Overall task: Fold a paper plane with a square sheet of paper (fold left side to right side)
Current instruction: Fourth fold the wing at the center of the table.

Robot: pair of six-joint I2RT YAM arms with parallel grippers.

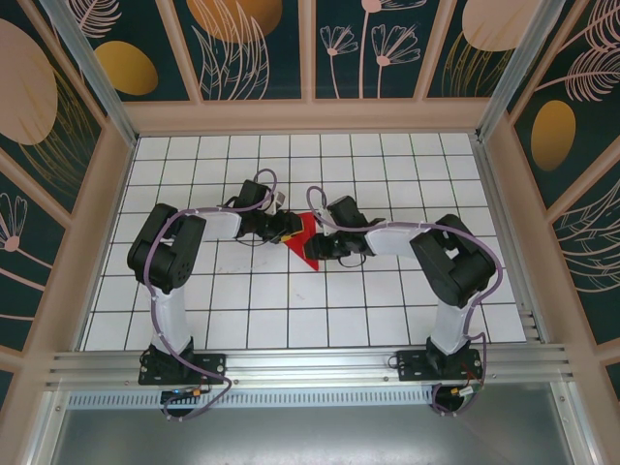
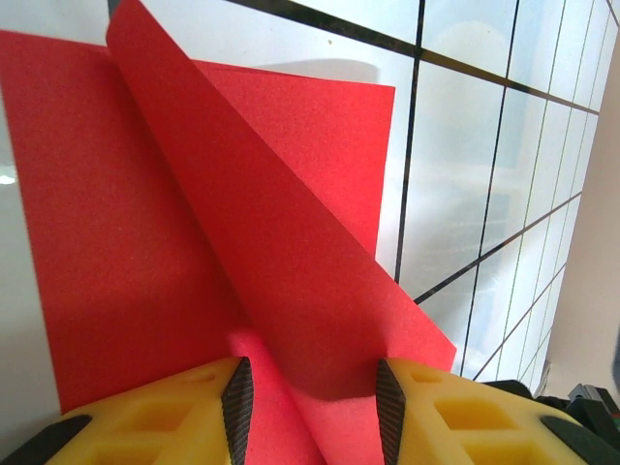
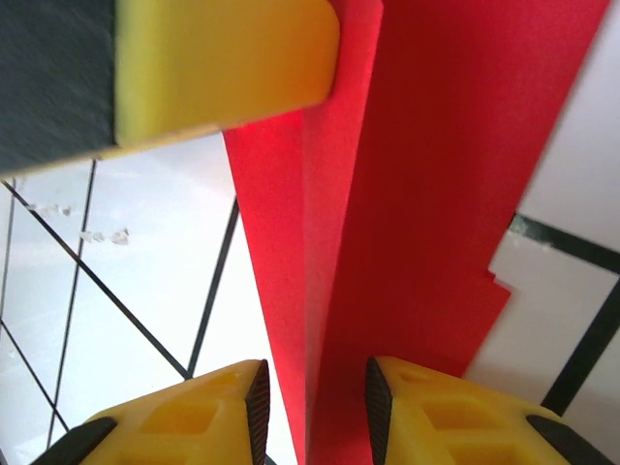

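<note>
The square sheet of paper [image 1: 306, 242] lies mid-table as a bright red wedge, pointing toward the near side. My left gripper [image 1: 288, 232] is at its left edge and my right gripper [image 1: 323, 247] at its right edge. In the left wrist view the paper [image 2: 145, 242] has one flap lifted diagonally, and that flap runs down between the open jaws of the left gripper [image 2: 312, 397]. In the right wrist view a raised ridge of the paper [image 3: 436, 194] passes between the parted jaws of the right gripper [image 3: 315, 407]. The left gripper's yellow finger [image 3: 223, 63] rests at the paper's left edge.
The white table with black grid lines [image 1: 407, 165] is boxed in by beige frame posts and patterned walls. An aluminium rail [image 1: 310, 363] with both arm bases runs along the near edge. Bare tiles lie behind and in front of the paper.
</note>
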